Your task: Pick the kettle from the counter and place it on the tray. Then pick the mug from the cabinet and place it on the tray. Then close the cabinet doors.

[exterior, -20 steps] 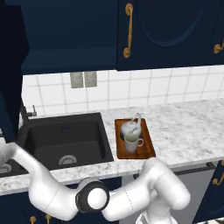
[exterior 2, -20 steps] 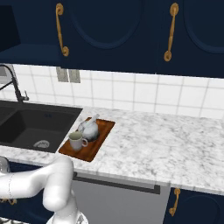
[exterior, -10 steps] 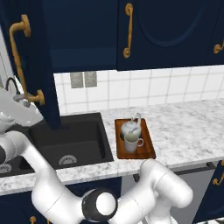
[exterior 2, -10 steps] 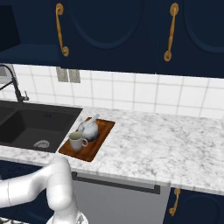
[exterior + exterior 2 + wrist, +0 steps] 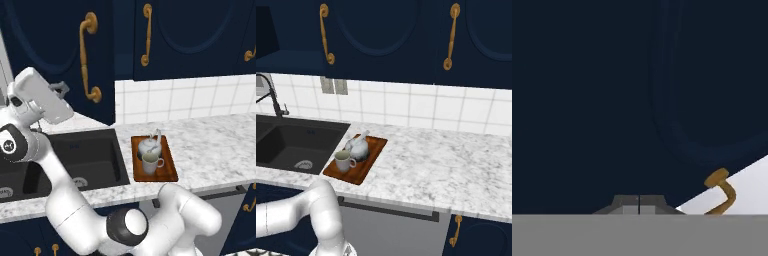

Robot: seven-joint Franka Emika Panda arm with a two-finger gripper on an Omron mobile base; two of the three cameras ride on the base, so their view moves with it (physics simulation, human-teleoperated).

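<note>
Left base view, left of frame: the gripper [image 5: 61, 89], fingers pressed together, meets a navy cabinet door [image 5: 55, 55] beside its gold handle [image 5: 88, 59]. Right base view, lower left: kettle [image 5: 358, 147] and mug [image 5: 343, 161] sit on the tray [image 5: 370, 161]

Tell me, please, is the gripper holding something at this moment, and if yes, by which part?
Nothing is held. The gripper is shut with its two tips together, right against the dark blue cabinet door. The kettle and the mug stand on the tray.
</note>
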